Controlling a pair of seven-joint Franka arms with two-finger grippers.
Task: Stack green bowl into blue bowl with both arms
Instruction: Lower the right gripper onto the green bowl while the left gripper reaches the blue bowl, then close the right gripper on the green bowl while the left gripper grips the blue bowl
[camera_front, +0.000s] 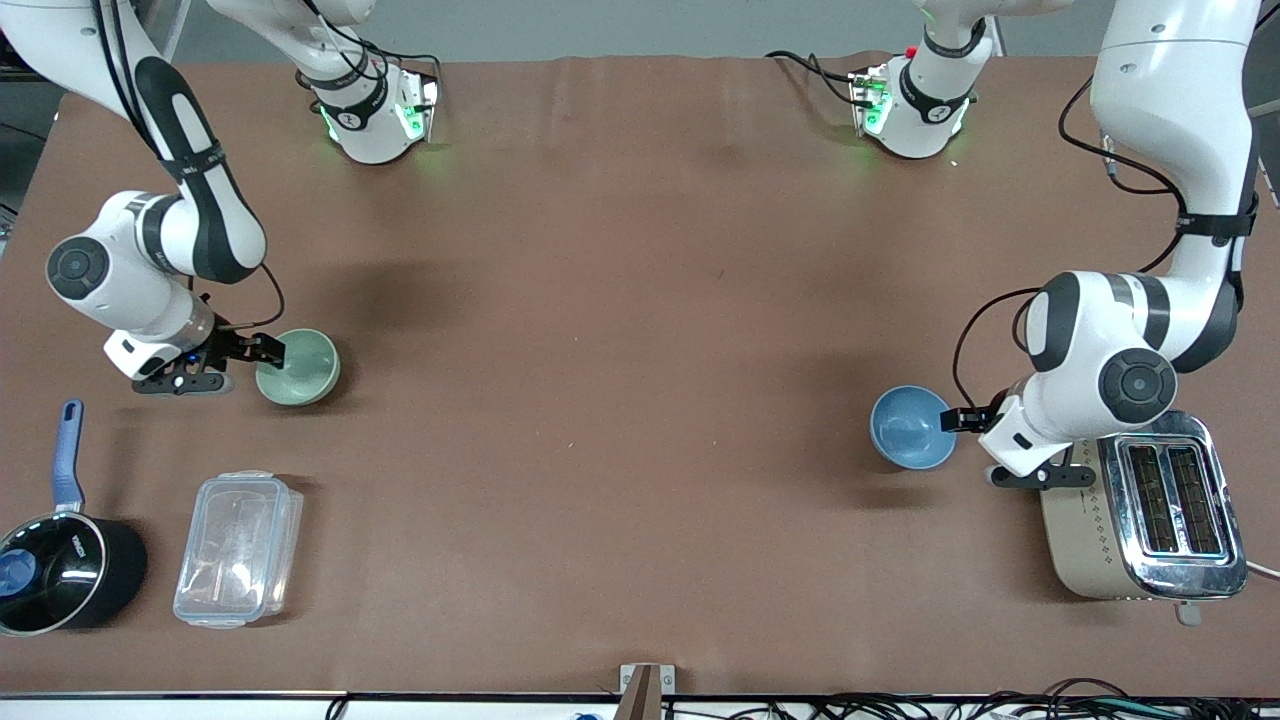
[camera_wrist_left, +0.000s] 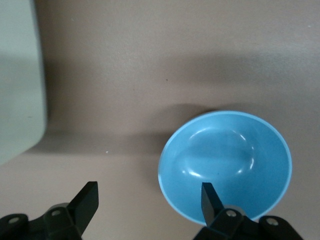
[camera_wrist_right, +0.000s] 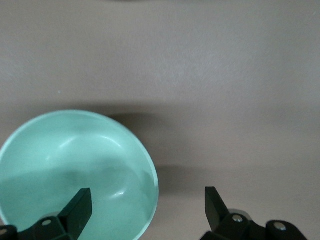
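Note:
The green bowl sits upright on the brown table toward the right arm's end. My right gripper is open and low at its rim. In the right wrist view one finger is over the green bowl's inside and the other finger is outside it. The blue bowl sits upright toward the left arm's end. My left gripper is open well above its rim. In the left wrist view one finger is over the blue bowl's inside and the other finger is outside.
A silver and beige toaster stands beside the blue bowl, nearer the front camera, under the left arm's wrist; its pale side shows in the left wrist view. A black saucepan with a blue handle and a clear plastic container lie nearer the front camera than the green bowl.

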